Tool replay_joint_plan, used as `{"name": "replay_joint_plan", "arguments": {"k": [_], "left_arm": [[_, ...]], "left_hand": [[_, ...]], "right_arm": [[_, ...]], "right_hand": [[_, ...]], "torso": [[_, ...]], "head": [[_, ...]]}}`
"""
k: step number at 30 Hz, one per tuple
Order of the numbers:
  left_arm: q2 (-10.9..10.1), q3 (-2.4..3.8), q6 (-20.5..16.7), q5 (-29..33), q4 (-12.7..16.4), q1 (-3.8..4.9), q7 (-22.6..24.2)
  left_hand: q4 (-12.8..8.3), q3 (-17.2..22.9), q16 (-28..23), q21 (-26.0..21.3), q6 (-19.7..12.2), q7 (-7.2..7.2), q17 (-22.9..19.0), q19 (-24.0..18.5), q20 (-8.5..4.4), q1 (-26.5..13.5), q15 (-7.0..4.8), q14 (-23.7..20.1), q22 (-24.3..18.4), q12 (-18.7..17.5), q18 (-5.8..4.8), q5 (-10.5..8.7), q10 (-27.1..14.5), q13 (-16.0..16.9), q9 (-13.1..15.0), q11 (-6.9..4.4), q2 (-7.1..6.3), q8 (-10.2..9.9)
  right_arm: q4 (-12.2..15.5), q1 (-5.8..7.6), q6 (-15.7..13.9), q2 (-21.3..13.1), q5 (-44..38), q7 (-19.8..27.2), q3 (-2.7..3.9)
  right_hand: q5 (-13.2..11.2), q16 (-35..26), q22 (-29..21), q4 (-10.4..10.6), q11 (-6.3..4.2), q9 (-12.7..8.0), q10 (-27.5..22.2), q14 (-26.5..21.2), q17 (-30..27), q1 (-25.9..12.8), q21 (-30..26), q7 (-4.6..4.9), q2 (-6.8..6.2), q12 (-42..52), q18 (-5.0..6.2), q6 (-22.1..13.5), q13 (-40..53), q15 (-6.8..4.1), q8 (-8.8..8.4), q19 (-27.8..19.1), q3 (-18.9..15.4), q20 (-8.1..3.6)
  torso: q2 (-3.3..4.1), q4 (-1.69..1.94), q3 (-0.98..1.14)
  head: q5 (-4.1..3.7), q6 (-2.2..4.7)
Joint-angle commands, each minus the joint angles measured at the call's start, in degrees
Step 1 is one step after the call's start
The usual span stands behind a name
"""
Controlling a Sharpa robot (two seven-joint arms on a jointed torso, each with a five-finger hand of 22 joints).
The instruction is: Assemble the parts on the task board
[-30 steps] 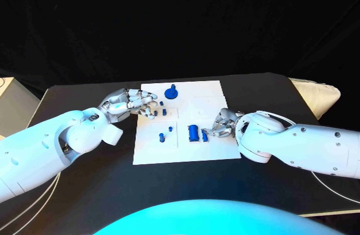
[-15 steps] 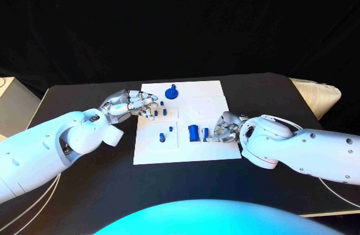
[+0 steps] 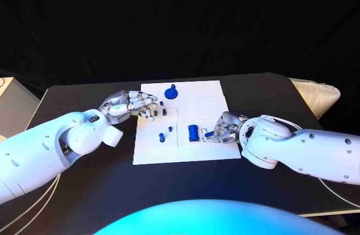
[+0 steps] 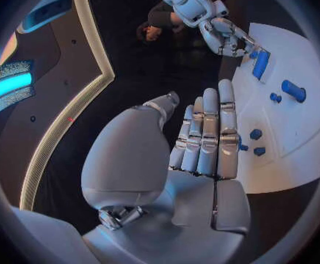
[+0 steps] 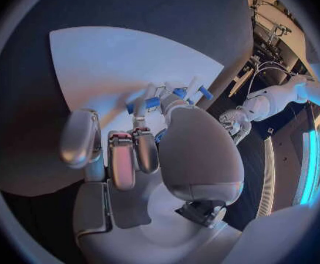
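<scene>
Head view: task board [image 3: 202, 146] lies mid-frame on the desk [image 3: 90, 97], several parts [image 3: 193, 132] loose, so assembly looks unfinished. Right hand [image 3: 222, 128] pinches a small blue part [image 3: 209, 134]; left hand [image 3: 133, 105] hovers with fingers released.

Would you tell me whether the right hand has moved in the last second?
Yes: the right hand has shifted slightly toward the near edge of the task board.

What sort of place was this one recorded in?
Most likely a robotics lab or test cell: a black table against a dark backdrop, a white task board with small blue parts, and cables trailing off the table.
</scene>
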Motion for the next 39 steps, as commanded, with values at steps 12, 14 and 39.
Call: {"name": "replay_joint_plan", "arguments": {"k": [12, 14, 39], "left_arm": [[0.0, 0.02, 1.0, -0.1, 0.2, -0.05, 0.3], [-0.1, 0.02, 1.0, -0.1, 0.2, -0.05, 0.3], [-0.1, 0.02, 1.1, -0.1, 0.1, -0.14, 0.4]], "left_hand": [[0.2, 0.1, 0.4, 0.3, -0.4, 0.04, 0.1, -0.4, -0.09, 0.2, -0.1, -0.4, 0.1, 0.2, -0.21, 0.11, -0.5, 0.0, 0.0, 0.06, 0.49, -0.3], [0.2, 0.1, 0.4, 0.3, -0.4, 0.04, 0.1, -0.4, -0.09, 0.2, -0.1, -0.4, 0.1, 0.2, -0.21, 0.11, -0.5, 0.0, 0.0, 0.06, 0.49, -0.3], [0.1, 0.1, 0.6, 0.4, -0.4, 0.04, 0.2, -0.5, -0.05, 0.3, -0.09, -0.6, 0.2, 0.3, -0.18, 0.08, -0.6, 0.2, 0.0, 0.08, 0.54, -0.3]], "right_arm": [[0.1, -0.06, -1.2, 0.2, -1.0, 0.7, 0.01], [0.3, -0.06, -1.4, 0.0, -1.1, 0.9, 0.01], [-1.6, -0.24, -4.7, -2.8, -19.5, 29.4, -0.04]], "right_hand": [[-0.2, -0.2, 9.0, 0.0, -0.3, -0.1, 0.6, 5.3, 12.5, 0.2, -0.5, -0.17, 0.98, -0.1, -0.05, -0.2, 7.8, -0.24, 0.25, 3.5, -0.5, -0.36], [-0.2, -0.2, 9.0, 0.0, -0.3, -0.1, 0.6, 5.3, 12.5, 0.2, -0.5, -0.17, 0.98, -0.1, -0.05, -0.2, 7.8, -0.24, 0.25, 3.5, -0.5, -0.36], [5.0, 0.2, 8.8, -8.1, 2.39, -6.3, 0.7, 5.4, 13.0, 18.3, -2.8, 2.94, -1.93, 1.6, 0.15, -5.1, 9.0, 1.93, -7.78, 2.8, 12.1, 1.47]], "torso": [[-0.03, 0.02, -0.09], [-0.05, 0.02, -0.06], [0.03, 0.03, 0.03]], "head": [[0.08, 0.0], [0.1, 0.0], [0.09, 0.0]]}}
